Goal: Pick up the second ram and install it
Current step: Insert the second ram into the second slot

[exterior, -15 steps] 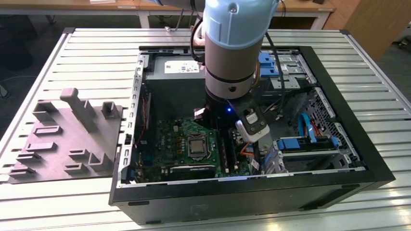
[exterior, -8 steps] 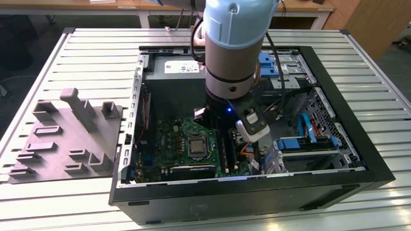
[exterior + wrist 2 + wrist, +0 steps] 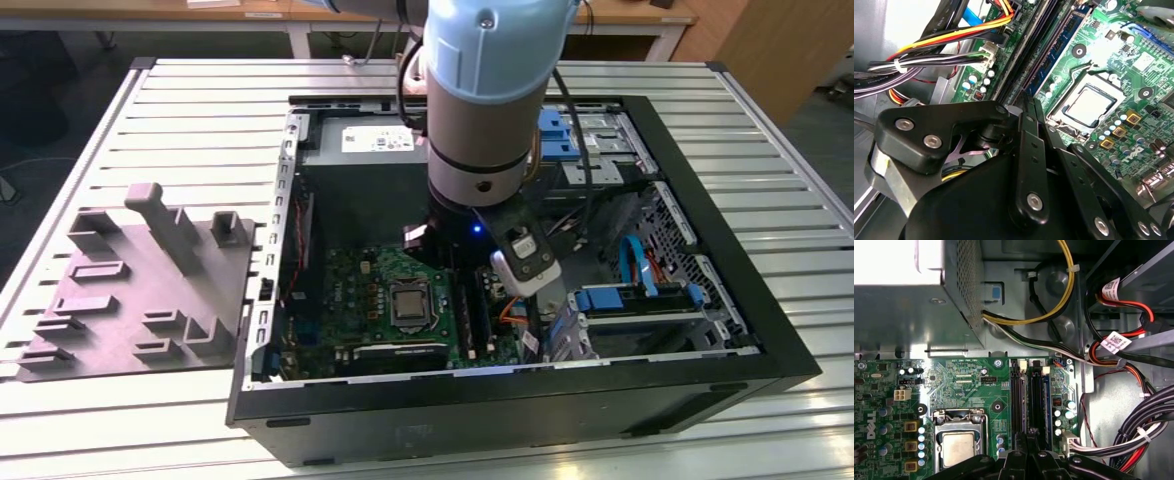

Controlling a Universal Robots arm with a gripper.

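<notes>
Outwardly first, from the exterior view: can make out the arm (image 3: 487, 100) reaching straight down into the open computer case (image 3: 787, 350), ending over the memory slots (image 3: 470, 312) on the side of the motherboard (image 3: 360, 290) toward the exterior view's right. Moving to the first wrist view, finds the gripper (image 3: 1026, 436) with its fingers (image 3: 1019, 441) pressed together, nothing thin to be seen between them, poised directly above the slots. Places the second ram (image 3: 1046, 400), judged to be the dark blue stick standing on edge in a slot, just beside the fingertips and running straight away from them, long axis parallel to the black slots alongside. Cannot settle from here whether the tips touch its top edge or hang just apart from it. Turning to the second wrist view, meets the same closed fingers and picks out the blue stick (image 3: 1060, 44) stretching onward beyond the tips, between the cable bundle (image 3: 929, 60) and the processor socket (image 3: 1089, 105). Reads as seated, or close to it, by judgement only.
</notes>
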